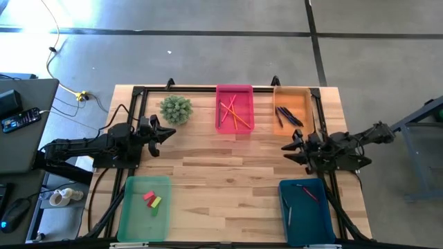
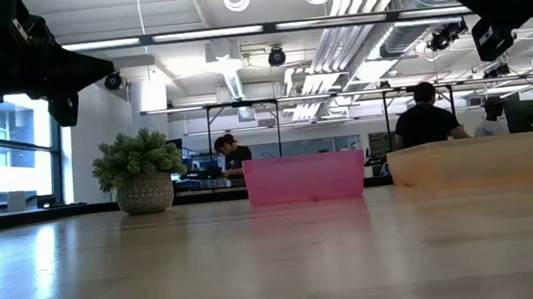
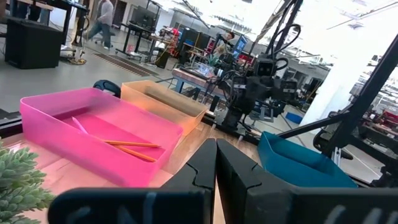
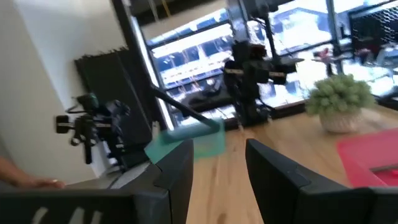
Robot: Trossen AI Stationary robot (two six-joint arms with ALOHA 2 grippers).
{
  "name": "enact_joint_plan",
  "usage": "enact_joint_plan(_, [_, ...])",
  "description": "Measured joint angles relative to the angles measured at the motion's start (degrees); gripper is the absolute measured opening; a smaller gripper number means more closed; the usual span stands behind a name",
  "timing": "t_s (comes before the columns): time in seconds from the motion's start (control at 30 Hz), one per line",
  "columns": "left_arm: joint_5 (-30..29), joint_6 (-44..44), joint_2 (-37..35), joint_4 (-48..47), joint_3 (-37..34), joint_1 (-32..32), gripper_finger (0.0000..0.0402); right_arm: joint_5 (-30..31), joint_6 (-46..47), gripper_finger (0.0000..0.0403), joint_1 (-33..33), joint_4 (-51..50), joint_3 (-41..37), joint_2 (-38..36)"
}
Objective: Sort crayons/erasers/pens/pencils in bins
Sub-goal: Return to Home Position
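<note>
Bins [image 2: 305,177], four in number, are laid out on a pale wooden plank table [image 1: 228,173].

- Left arm [image 1: 90,146]: dark and jointed, stretched level from the left edge toward the middle. The left gripper [image 1: 168,131] is held above bare boards left of centre, with its fingers pressed together and nothing between them.
- Right arm [image 1: 353,142]: folded low at the right edge, midway between far and near. The right gripper [image 1: 286,147] is pointed left over bare wood, with its fingers spread and nothing held.
- Pink bin [image 1: 219,111]: far centre; shallow, rectangular, translucent plastic.
- Orange bin [image 1: 308,104]: far right, near the pink one; same form.
- Light green bin [image 1: 138,218]: near left.
- Teal bin [image 1: 315,214]: near right, darker in tone.
- Potted plant [image 1: 176,108]: bushy green in a pale round pot, on the far side, left of the pink bin.
- Pencils [image 1: 234,114]: thin sticks in orange and pink-red, crossed in the pink bin.
- Pens [image 1: 287,116]: dark and slim, in the orange bin.
- Red crayon [image 1: 309,194]: in the teal bin.
- Erasers [image 1: 151,199]: several stubby blocks, pink, red, yellow-green and green, touching, in the light green bin.
</note>
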Motion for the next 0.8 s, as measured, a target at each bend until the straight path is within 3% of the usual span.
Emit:
enact_joint_plan(0.2, [0.0,0.0,0.0,0.0,0.0,0.0,0.0001,-3.2,-0.4,0.0139,-4.8,-0.5,0.0,0.0])
enact_joint_plan(0.4, [0.0,0.0,0.0,0.0,0.0,0.0,0.0001,1.3,-0.6,0.0139,-7.7,-4.9,0.0,0.0])
enact_joint_plan(0.8, [0.0,0.0,0.0,0.0,0.0,0.0,0.0001,1.4,1.2,0.0139,-8.2,-6.4,0.0,0.1])
